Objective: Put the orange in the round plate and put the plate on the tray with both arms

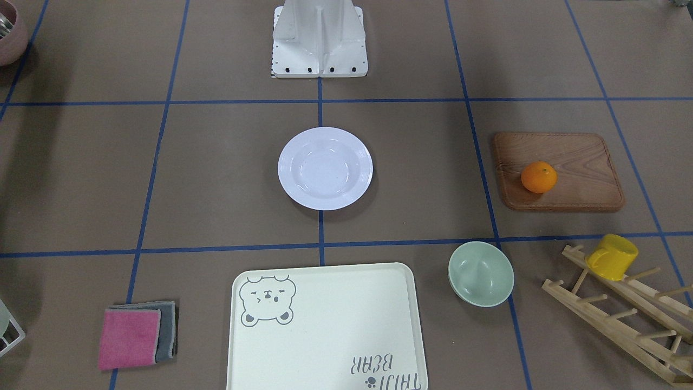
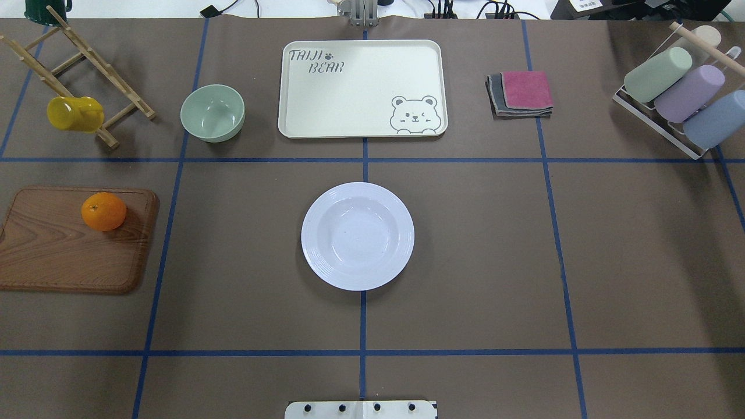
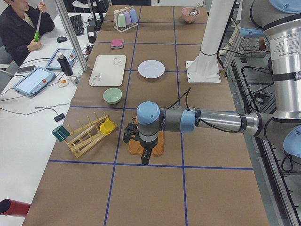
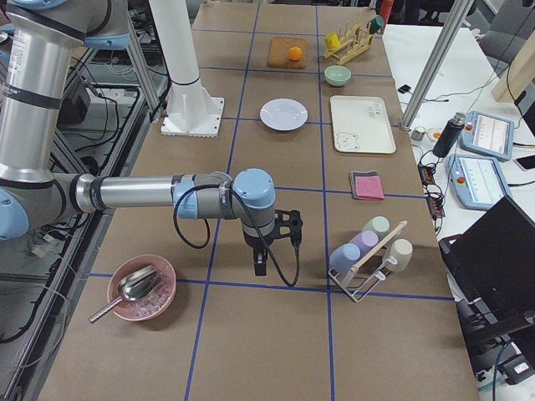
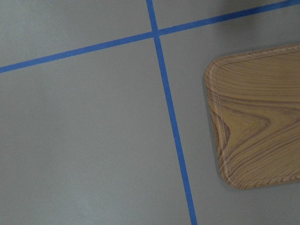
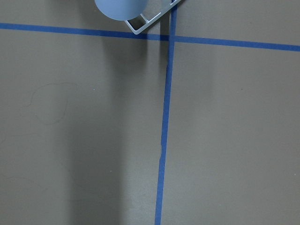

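Overhead exterior view, clock directions taken from the round plate [image 2: 314, 235], which sits empty at the centre of the table [image 2: 524, 262] on a blue tape line.

- The tray [image 2: 361, 87] lies at 12 o'clock, well apart from the plate, with nothing on it.
- The orange [image 2: 103, 211] is at 9 o'clock, resting on the upper part of a wooden board [image 2: 58, 256], well apart from the plate.
- A mint-green bowl [image 2: 212, 112] stands at 10 o'clock, just beside the tray's left edge.
- A wooden peg rack [image 2: 87, 58] carrying a yellow cup [image 2: 73, 113] stands further out toward 10 o'clock.
- Folded pink and grey cloths [image 2: 524, 93] lie at 2 o'clock.
- A white rack of pastel tumblers [image 2: 675, 87] stands beyond the cloths.

Side views:

- The left gripper [image 3: 146, 159] points down above the table at the near end of the wooden board. Whether it is wide or narrow cannot be told.
- The right gripper [image 4: 261, 266] points down above bare table between a pink bowl [image 4: 142, 288] holding a scoop and the tumbler rack. Its opening likewise cannot be told.
- Neither gripper touches anything.

The left wrist view shows a corner of the board beside a tape crossing. The right wrist view shows a blue tumbler end and a rack corner at 12 o'clock.
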### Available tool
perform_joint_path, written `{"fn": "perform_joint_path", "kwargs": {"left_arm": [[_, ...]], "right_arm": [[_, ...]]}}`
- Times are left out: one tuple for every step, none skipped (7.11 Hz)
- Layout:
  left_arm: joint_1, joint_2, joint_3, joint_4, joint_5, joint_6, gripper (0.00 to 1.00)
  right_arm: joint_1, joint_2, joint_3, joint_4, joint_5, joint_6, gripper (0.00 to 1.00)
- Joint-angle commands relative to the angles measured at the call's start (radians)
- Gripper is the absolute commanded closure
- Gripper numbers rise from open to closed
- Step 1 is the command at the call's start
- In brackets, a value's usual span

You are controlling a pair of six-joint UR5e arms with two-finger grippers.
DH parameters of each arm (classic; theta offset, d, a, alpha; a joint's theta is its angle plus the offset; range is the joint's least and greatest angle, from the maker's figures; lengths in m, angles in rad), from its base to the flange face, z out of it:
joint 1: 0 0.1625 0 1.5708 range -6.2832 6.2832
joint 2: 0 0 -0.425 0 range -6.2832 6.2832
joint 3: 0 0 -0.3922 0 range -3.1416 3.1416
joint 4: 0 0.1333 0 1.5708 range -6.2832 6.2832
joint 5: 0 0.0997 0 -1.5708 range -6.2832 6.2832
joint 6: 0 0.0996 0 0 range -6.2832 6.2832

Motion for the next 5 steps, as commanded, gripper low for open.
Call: {"fn": "perform_joint_path", "kwargs": {"left_arm": [[0.0,0.0,-0.03,0.003,0.0,-0.001,0.01],[0.0,0.0,-0.033,0.003,0.0,-0.001,0.01],[0.0,-0.001,-0.032,0.001,0.002,-0.002,0.01],[0.0,-0.003,-0.044,-0.003,0.0,-0.007,0.01],[0.0,-0.023,-0.053,-0.015,0.0,-0.008,0.01]], "right_arm": [[0.0,0.002,0.005,0.0,0.0,0.0,0.0],[0.0,0.003,0.005,0.0,0.0,0.0,0.0],[-0.002,0.01,0.005,0.0,0.005,0.0,0.0],[-0.002,0.049,-0.004,0.032,0.033,0.002,0.0],[-0.002,0.078,-0.018,0.078,0.037,0.002,0.0]]}}
